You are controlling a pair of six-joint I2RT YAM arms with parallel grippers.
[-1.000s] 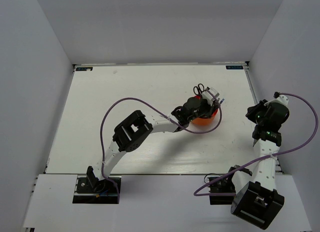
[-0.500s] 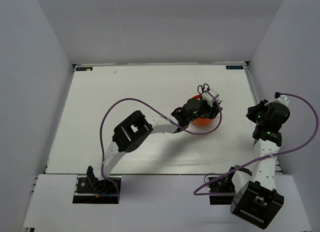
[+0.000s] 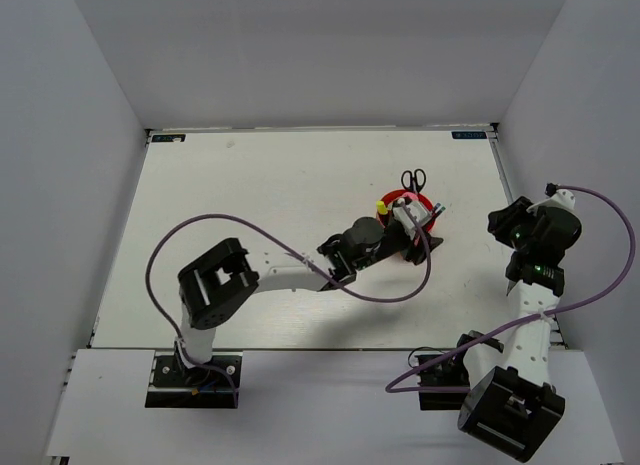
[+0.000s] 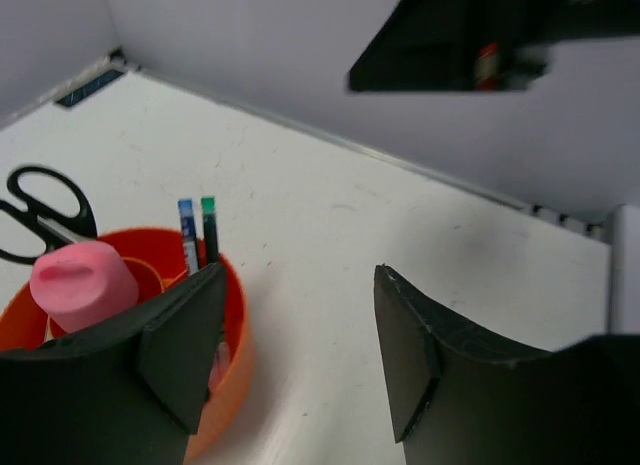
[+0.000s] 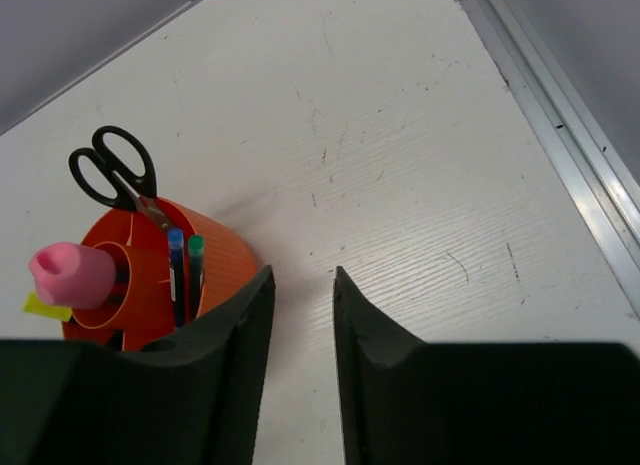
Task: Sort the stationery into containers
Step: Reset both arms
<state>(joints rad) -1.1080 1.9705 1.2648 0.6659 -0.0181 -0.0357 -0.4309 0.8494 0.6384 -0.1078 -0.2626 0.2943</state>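
2 white arms, black joint housings, looping purple cables, matte black wedge-shaped claw fingers

— What colours are showing in the cup?
— The cup itself is glowing orange-red. The scissors are showing black handles, the glue tube is wearing a pink cap, and the highlighter is peeking out yellow.
— And the thin ones?
— The blue pen is standing beside the green pen, both dark below their coloured tops.
— Around it?
— The table is looking plain white, and the cables are running purple.
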